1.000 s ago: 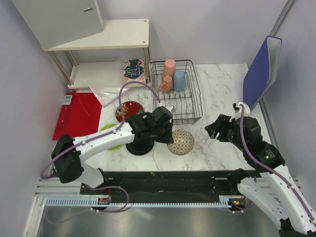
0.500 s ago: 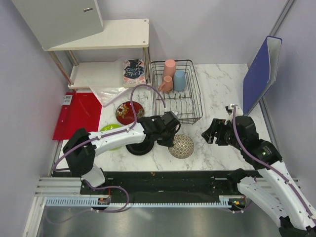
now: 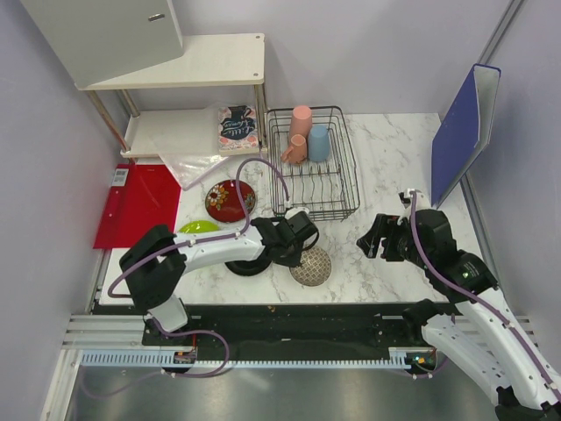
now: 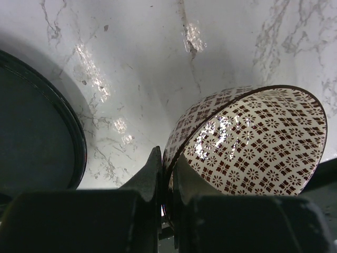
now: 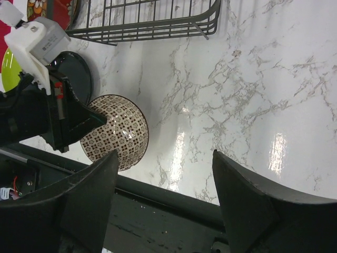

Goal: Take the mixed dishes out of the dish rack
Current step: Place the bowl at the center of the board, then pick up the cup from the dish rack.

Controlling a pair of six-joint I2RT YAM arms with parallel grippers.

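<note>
My left gripper (image 3: 299, 251) is shut on the rim of the beige patterned bowl (image 3: 312, 267) and holds it tilted just over the marble, close to the near edge. In the left wrist view one finger is inside the bowl (image 4: 253, 142) and one outside, with the gripper (image 4: 167, 163) pinching the rim. The glossy black plate (image 3: 246, 263) lies to its left, partly under the arm. The lime-green plate (image 3: 199, 227) and dark red plate (image 3: 229, 199) lie further left. The dish rack (image 3: 326, 187) holds the tall pink cup (image 3: 301, 120), pink mug (image 3: 294, 150) and light-blue cup (image 3: 318, 142). My right gripper (image 3: 373, 239) is open and empty, right of the bowl (image 5: 116, 132).
A white shelf (image 3: 188, 66) stands at the back left, with a floral packet (image 3: 237, 125) and a clear plastic sheet (image 3: 184, 149) under it. A red board (image 3: 138, 203) lies far left. A blue folder (image 3: 465, 127) leans at the right. A black rail (image 3: 298, 317) runs along the near edge.
My left gripper has carried the bowl toward the near edge and a little left, tilting it more. My right gripper has drifted slightly lower, still open.
</note>
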